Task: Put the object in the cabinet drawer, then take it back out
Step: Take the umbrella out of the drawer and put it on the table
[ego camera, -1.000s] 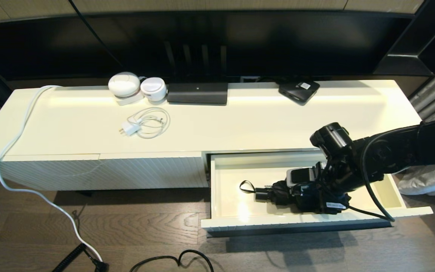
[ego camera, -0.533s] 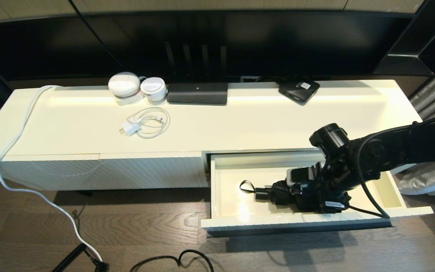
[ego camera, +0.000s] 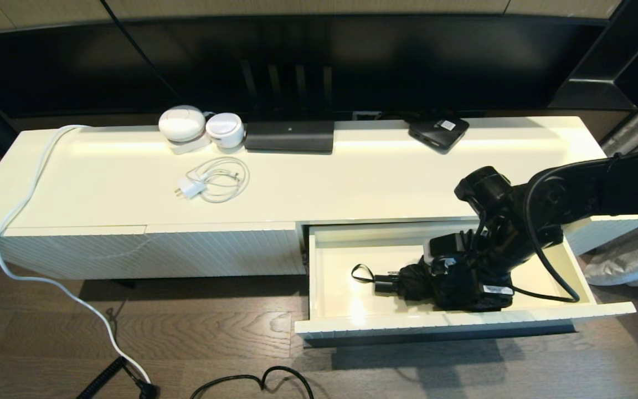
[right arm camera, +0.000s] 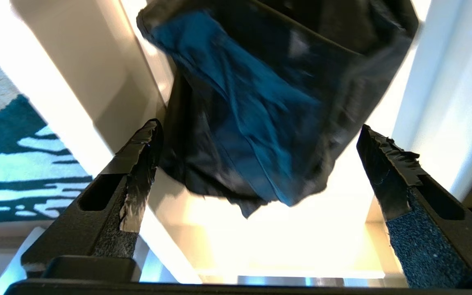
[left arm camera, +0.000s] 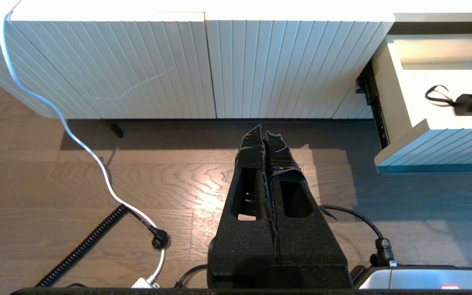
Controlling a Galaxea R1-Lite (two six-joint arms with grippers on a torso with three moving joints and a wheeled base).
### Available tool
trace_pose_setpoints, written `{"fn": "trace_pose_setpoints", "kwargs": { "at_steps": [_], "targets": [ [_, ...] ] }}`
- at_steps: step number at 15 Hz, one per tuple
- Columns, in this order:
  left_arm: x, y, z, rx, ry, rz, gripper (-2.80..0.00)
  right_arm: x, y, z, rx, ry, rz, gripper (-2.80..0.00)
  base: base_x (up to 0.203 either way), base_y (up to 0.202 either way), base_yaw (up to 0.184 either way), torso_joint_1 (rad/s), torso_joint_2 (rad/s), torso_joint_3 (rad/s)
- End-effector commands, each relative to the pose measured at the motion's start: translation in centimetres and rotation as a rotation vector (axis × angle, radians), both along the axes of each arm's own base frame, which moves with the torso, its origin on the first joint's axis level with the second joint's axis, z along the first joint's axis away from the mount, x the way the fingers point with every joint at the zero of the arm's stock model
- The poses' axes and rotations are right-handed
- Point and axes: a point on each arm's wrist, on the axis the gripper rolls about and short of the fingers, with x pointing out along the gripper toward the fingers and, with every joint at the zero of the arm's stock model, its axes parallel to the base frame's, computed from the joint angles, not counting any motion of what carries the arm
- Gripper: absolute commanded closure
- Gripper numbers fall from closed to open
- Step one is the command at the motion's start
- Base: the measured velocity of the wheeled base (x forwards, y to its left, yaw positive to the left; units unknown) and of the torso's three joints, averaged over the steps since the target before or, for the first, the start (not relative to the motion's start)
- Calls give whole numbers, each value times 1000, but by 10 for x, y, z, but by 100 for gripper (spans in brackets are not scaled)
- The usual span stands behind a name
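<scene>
The black folding umbrella [ego camera: 409,280] lies on the floor of the pulled-out cream cabinet drawer [ego camera: 463,322], its short handle and wrist loop [ego camera: 360,273] pointing left. My right gripper [ego camera: 452,277] reaches down into the drawer over the umbrella's bunchy end. In the right wrist view my right gripper [right arm camera: 259,129] is open, its fingertips [right arm camera: 144,143] spread wide on either side of the loose fabric [right arm camera: 260,82], not pressing it. My left gripper [left arm camera: 265,131] is shut and empty, parked over the wooden floor in front of the cabinet, left of the drawer [left arm camera: 424,139].
On the cabinet top stand two white round devices [ego camera: 200,128], a coiled white charger [ego camera: 214,180], a long black device [ego camera: 289,136] and a flat black box [ego camera: 438,133]. A white cord [ego camera: 25,205] hangs off the left end. Cables [ego camera: 252,382] lie on the floor.
My right arm has shifted only slightly above the drawer, its wrist turning. The umbrella has stayed in place on the drawer floor. The left arm has not moved.
</scene>
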Motion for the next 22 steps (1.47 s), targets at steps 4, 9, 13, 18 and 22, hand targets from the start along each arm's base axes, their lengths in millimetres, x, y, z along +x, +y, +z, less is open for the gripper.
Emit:
{"fn": "trace_pose_setpoints", "kwargs": {
  "at_steps": [4,9,13,18,22],
  "targets": [
    [0,0,0,-1,1,1,0,9,1,5,-1,36,5,-280,0,0,0,0,0,0],
    [0,0,0,-1,1,-1,0,22,0,-8,6,64,-5,-280,0,0,0,0,0,0],
    [0,0,0,-1,1,1,0,37,-6,-15,19,68,-26,-280,0,0,0,0,0,0],
    [0,0,0,-1,2,1,0,41,-6,-20,8,109,-24,-280,0,0,0,0,0,0],
    [0,0,0,-1,1,1,0,45,-5,-24,7,114,-29,0,0,0,0,0,0,0]
  ]
}}
